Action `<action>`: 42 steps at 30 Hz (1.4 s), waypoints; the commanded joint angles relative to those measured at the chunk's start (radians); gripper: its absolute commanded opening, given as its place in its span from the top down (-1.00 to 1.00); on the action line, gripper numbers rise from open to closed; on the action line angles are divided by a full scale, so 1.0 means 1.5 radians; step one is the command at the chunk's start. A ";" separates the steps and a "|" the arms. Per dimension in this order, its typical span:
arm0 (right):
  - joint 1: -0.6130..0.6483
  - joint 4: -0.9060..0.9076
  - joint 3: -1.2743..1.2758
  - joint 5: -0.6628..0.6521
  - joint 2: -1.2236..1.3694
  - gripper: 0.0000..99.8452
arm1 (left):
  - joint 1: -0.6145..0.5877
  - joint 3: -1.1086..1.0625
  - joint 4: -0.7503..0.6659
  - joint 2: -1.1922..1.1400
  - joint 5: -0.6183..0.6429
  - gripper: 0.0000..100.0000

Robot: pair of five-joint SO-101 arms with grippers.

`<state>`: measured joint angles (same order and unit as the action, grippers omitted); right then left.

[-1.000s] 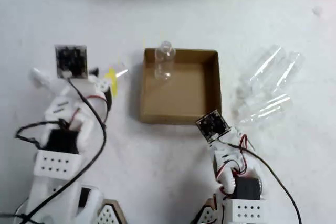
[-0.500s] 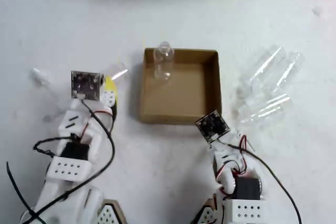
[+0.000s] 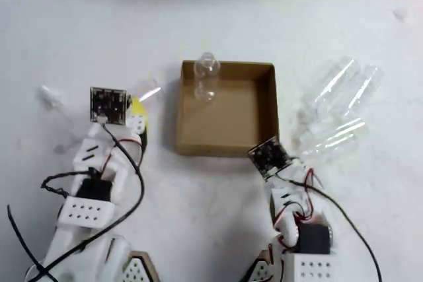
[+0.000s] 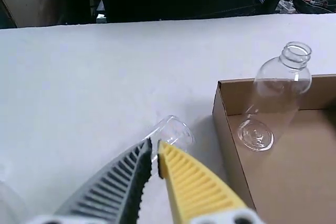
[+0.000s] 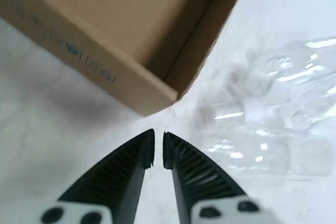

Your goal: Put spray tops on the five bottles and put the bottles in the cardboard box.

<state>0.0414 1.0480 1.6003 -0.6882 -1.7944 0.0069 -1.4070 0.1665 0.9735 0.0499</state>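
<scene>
Cardboard box mid-table, one bottle upright in its far left corner, loose bottles right of it.

White tabletop, seen from above. Mid: open cardboard box sits flat on it. R of box, near but not touching: several clear bottles lying on their sides in a loose heap, some touching each other. L of box, near its L wall: small clear piece on its side w/ open mouth. Farther L, well apart: another clear bit, too faint to ID
</scene>
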 commanded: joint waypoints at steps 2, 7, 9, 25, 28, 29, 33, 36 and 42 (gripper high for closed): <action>0.057 0.082 -0.251 0.055 0.005 0.97 | -0.001 -0.002 -0.047 0.014 0.007 0.95; 0.137 0.051 -0.273 0.066 0.155 0.97 | 0.005 -0.002 -0.047 0.014 0.007 0.95; 0.145 0.001 -0.294 0.103 0.273 0.97 | 0.007 -0.004 -0.049 0.014 0.007 0.95; 0.177 -0.217 -0.745 0.199 1.037 0.97 | 0.041 -0.028 -0.076 0.014 -0.044 0.95; 0.188 -0.218 -0.804 0.199 1.146 0.97 | 0.040 -0.028 -0.077 0.014 -0.045 0.95; 0.191 -0.220 -0.821 0.198 1.176 0.97 | 0.040 -0.028 -0.077 0.014 -0.045 0.95; 0.192 -0.221 -0.898 0.199 1.272 0.97 | 0.041 -0.028 -0.077 0.014 -0.045 0.95; 0.192 -0.221 -0.949 0.199 1.328 0.97 | 0.041 -0.028 -0.077 0.014 -0.045 0.95; 0.193 -0.221 -1.035 0.199 1.420 0.97 | 0.041 -0.028 -0.077 0.014 -0.045 0.95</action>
<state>0.3207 0.7334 0.1504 -0.3982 0.2908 0.0606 -1.4576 0.0790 0.9735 -0.0038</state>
